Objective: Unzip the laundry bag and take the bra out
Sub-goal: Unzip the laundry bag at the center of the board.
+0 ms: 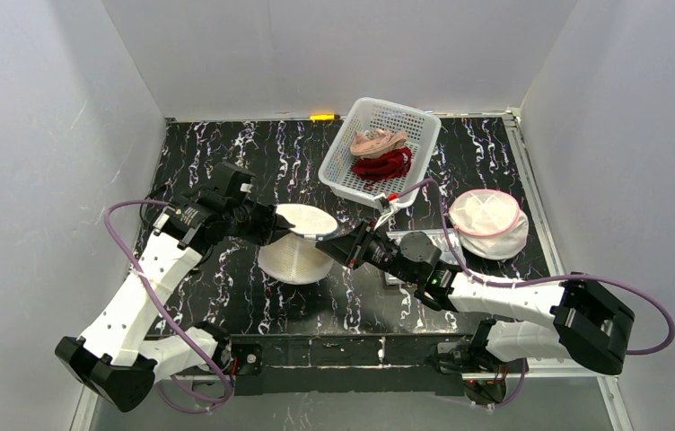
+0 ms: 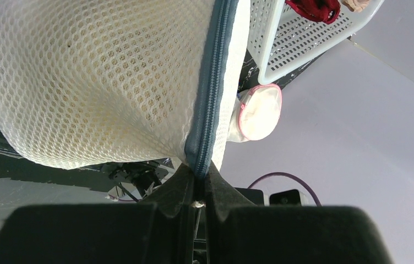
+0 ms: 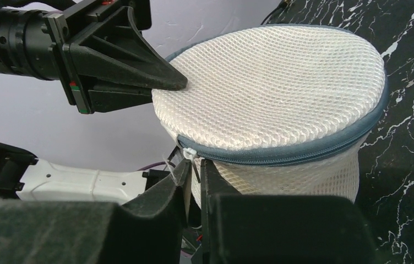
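A white mesh laundry bag (image 1: 298, 259), a round drum with a blue-grey zipper (image 3: 304, 152) around its lid, is held between both grippers at the table's middle. The zipper looks closed along the part in view. My left gripper (image 1: 282, 230) is shut on the bag's zipper band (image 2: 211, 88) at the lid's left edge. My right gripper (image 1: 327, 243) is shut on the zipper pull (image 3: 190, 154), a white tie at the bag's right side. The bra inside is hidden by the mesh.
A white plastic basket (image 1: 421, 154) at the back centre holds a pink bra (image 1: 377, 141) and a red one (image 1: 383, 164). A second mesh bag with pink trim (image 1: 488, 223) lies to the right. Walls enclose the black marbled table on three sides.
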Controlling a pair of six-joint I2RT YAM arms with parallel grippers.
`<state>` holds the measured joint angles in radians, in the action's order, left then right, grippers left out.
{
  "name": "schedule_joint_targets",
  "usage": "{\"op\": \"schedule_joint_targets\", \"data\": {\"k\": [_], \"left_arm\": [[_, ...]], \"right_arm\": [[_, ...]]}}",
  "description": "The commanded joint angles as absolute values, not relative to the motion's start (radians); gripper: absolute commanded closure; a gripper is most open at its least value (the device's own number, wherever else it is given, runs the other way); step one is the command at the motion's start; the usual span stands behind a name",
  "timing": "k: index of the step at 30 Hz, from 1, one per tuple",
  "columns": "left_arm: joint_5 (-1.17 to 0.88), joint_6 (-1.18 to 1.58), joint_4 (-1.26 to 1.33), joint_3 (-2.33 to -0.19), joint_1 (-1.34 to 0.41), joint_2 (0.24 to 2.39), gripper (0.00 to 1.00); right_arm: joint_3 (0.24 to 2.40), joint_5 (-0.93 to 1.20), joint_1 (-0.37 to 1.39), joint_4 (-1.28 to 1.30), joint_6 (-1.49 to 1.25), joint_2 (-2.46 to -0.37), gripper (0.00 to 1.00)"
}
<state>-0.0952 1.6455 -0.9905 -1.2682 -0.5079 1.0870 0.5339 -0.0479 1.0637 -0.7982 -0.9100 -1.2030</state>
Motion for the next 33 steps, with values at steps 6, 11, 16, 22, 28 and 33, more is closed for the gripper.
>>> {"op": "schedule_joint_targets", "data": {"k": [6, 11, 16, 22, 28, 33], "left_arm": [[-0.120, 1.608, -0.967, -1.271, -0.514, 1.092, 1.00], [-0.126, 1.491, -0.912, -1.241, -0.514, 1.097, 1.00], [-0.233, 1.197, -0.588, -1.044, -0.515, 1.098, 1.00], [-0.383, 1.107, -0.130, -0.777, -0.509, 1.121, 1.00], [-0.440, 1.035, -0.080, -0.771, -0.503, 1.145, 1.00], [-0.465, 0.970, -0.095, -0.768, -0.503, 1.155, 1.00]], "right_arm": [[0.596, -0.069, 1.069, -0.745, -0.852, -1.173, 0.99], [0.653, -0.127, 1.070, -0.537, -0.731, -1.134, 0.99], [0.736, -0.180, 1.075, -0.219, -0.538, -1.139, 0.99], [0.715, -0.233, 1.083, -0.098, -0.444, -1.134, 0.99], [0.652, -0.281, 1.090, -0.064, -0.419, -1.092, 0.99], [0.627, -0.361, 1.091, -0.021, -0.416, -1.089, 0.99]]}}
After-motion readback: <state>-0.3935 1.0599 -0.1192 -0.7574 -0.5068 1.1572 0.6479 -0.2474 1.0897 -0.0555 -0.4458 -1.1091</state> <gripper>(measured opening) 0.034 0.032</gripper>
